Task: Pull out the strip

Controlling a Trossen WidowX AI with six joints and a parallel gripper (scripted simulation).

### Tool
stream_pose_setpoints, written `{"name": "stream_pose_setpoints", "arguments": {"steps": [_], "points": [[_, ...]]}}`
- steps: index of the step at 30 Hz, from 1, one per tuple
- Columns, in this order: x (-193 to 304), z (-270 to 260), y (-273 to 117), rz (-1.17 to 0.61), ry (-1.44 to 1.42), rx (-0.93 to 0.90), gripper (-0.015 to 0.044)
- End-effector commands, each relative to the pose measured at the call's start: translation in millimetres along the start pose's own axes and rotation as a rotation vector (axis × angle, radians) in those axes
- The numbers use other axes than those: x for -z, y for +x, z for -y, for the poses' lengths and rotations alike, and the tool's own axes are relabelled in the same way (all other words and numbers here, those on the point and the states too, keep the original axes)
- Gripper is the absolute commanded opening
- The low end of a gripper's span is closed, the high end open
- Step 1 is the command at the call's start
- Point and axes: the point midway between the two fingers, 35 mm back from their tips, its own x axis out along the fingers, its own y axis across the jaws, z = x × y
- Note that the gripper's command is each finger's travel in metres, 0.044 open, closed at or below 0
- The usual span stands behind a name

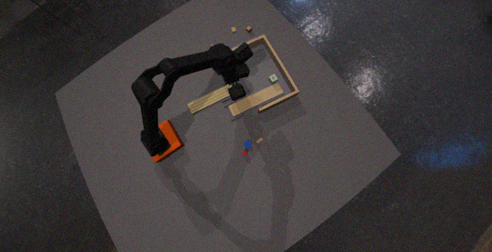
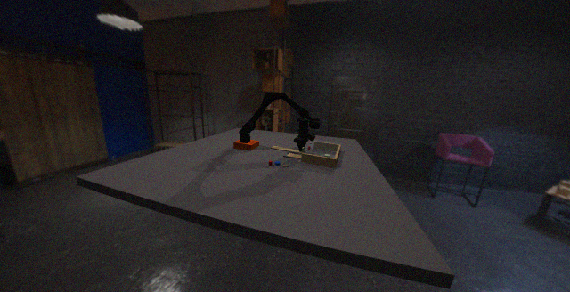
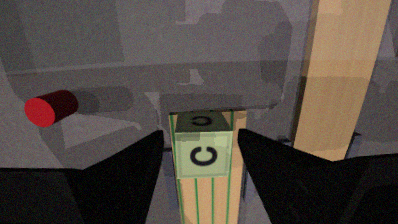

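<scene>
The pale green cube (image 3: 203,156) with a black letter C rests near the end of the green-striped wooden strip (image 1: 207,100) (image 2: 281,149) (image 3: 205,205). In the top view the arm hides this cube. My gripper (image 3: 201,135) is partly open, pointing down, with one fingertip on each side of the cube and a narrow gap showing at both sides. Nothing is gripped. The plain wooden strip (image 1: 252,100) (image 3: 335,80) lies alongside, to the right in the wrist view, with no cube visible on it there.
A low wooden wall (image 1: 282,65) (image 2: 318,160) encloses the strips' far area. Another pale green cube (image 1: 273,77) stands inside it. A red cylinder (image 3: 52,107) stands left of the striped strip. Dark guide rails (image 3: 171,187) flank that strip. A blue disc (image 1: 247,144) lies outside the wall.
</scene>
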Motion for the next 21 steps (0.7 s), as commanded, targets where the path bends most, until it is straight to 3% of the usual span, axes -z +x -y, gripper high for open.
{"name": "stream_pose_setpoints", "arguments": {"steps": [1,4,13,17,21], "points": [[1.2,-0.4,3.2,-0.004,-0.003,-0.004,0.025],[0.3,0.1,1.0,-0.001,0.0,0.0,0.0171],[0.3,0.1,1.0,-0.001,0.0,0.0,0.0111],[2.3,0.8,-0.9,-0.001,-0.001,-0.001,0.0006],[14.8,5.0,-11.5,-0.002,-0.003,-0.006,0.0]]}}
